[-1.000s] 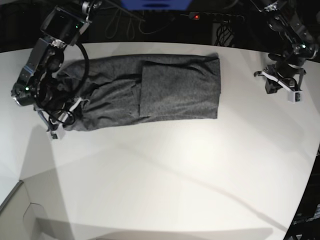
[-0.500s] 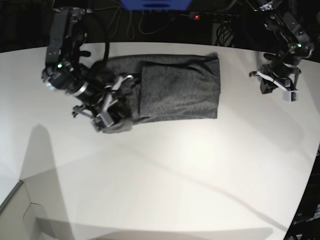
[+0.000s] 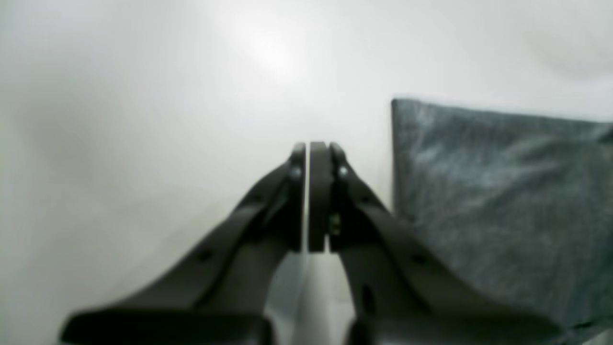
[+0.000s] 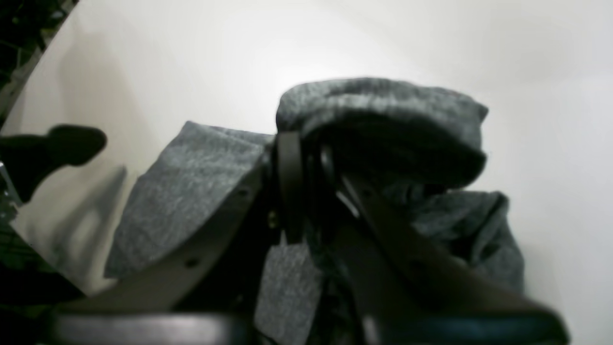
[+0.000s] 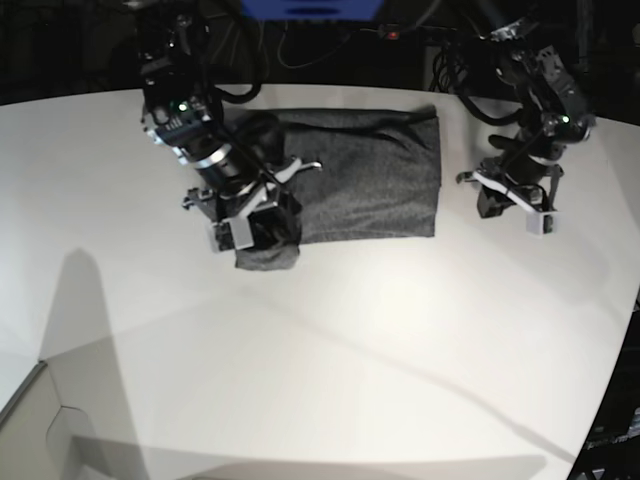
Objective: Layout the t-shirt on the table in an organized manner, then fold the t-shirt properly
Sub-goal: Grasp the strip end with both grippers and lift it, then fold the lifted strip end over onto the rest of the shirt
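Note:
The dark heather-grey t-shirt (image 5: 370, 180) lies folded into a long band at the back of the white table (image 5: 350, 350). My right gripper (image 5: 262, 235) is shut on the shirt's left end, a bunched fold (image 4: 383, 110) draped over its fingertips (image 4: 289, 143), held above the rest of the cloth. My left gripper (image 5: 510, 205) is shut and empty, just off the shirt's right edge. In the left wrist view its closed tips (image 3: 313, 146) hover over bare table (image 3: 143, 96), with the shirt's straight edge (image 3: 503, 191) to their right.
Behind the table is a dark area with cables, a power strip with a red light (image 5: 393, 33) and a blue object (image 5: 310, 8). The table's curved edge (image 5: 620, 330) runs down the right. A pale box corner (image 5: 30, 420) sits at lower left.
My right gripper has carried the shirt's left end rightward, doubling it over the band. My left arm has shifted left and down, closer to the shirt's right edge.

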You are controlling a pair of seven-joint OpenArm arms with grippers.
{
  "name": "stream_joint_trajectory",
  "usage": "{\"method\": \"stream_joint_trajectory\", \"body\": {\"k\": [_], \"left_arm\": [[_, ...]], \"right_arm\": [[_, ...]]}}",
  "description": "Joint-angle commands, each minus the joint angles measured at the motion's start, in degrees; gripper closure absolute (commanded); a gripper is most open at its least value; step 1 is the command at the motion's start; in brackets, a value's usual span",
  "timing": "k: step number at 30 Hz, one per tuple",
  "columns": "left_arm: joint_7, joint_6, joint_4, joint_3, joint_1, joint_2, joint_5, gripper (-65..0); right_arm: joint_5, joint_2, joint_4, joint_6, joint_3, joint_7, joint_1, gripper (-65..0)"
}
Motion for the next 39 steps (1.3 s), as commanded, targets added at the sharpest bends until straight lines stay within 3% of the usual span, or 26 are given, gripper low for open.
{"method": "stream_joint_trajectory", "body": {"k": [1,3,8,17,39], "left_arm": [[-0.98,0.30,1.00,0.45,-0.35,-0.34,-0.82,-1.3],[-1.07,0.39,0.92,0.98,-0.35,-0.34,-0.73,-1.3],[-1.16,0.39,-2.95,2.30,-0.35,-0.34,-0.73,-1.3],[-1.16,0.39,-5.15,2.48,-0.35,-0.34,-0.82,-1.3],[-1.07,0.39,-5.24,2.56,0.09,-0.25,-1.09,-1.3]], "right_arm": [[-0.19,0.11,0.99,-1.76,-1.65,2.18,1.22,0.0],[-4.41,0.73,0.46,-3.87,-5.08,2.36,1.92,0.0],[-17.59,0.64,-0.68,-3.96,-13.70,2.44,3.24,0.0],[-31.04,-2.70,-4.55,-4.04,-22.40,1.92,6.93,0.0],[-32.10,-3.93,-14.22,-4.04,-39.37,1.74,16.07,0.0]]}}
